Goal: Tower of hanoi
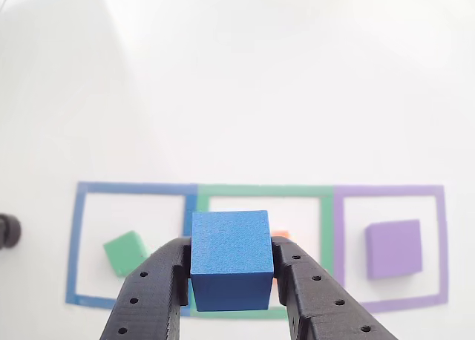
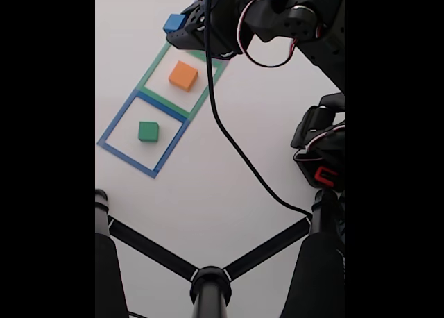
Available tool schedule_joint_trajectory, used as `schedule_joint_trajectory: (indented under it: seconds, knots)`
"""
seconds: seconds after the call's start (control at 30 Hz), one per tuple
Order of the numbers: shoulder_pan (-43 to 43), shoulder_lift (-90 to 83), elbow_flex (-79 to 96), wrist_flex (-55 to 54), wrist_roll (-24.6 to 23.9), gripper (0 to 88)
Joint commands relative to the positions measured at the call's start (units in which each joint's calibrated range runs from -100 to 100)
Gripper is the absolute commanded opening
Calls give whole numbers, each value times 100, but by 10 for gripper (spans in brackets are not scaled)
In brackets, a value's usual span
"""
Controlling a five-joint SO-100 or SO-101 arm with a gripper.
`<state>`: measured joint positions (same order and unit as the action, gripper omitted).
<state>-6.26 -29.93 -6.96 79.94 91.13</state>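
There are four matte square blocks, one of each colour, and three taped square outlines side by side on the white worktop (image 1: 237, 95). The black two-finger tool (image 1: 231, 269) is clenched on the small blue cube (image 1: 230, 260), held above the worktop. In the other view, the green block (image 1: 126, 252) lies in the blue outline (image 1: 72, 243), the orange block (image 2: 183, 76) in the green outline (image 1: 326, 236), and the largest purple block (image 1: 393, 248) in the purple outline (image 1: 441, 243).
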Motion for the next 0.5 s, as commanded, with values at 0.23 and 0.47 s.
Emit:
schedule_joint_trajectory:
  seconds: [0.23,0.47]
  knots:
    - [1751,-437,183,104,887,44]
    - [2338,-821,1128,-381,887,43]
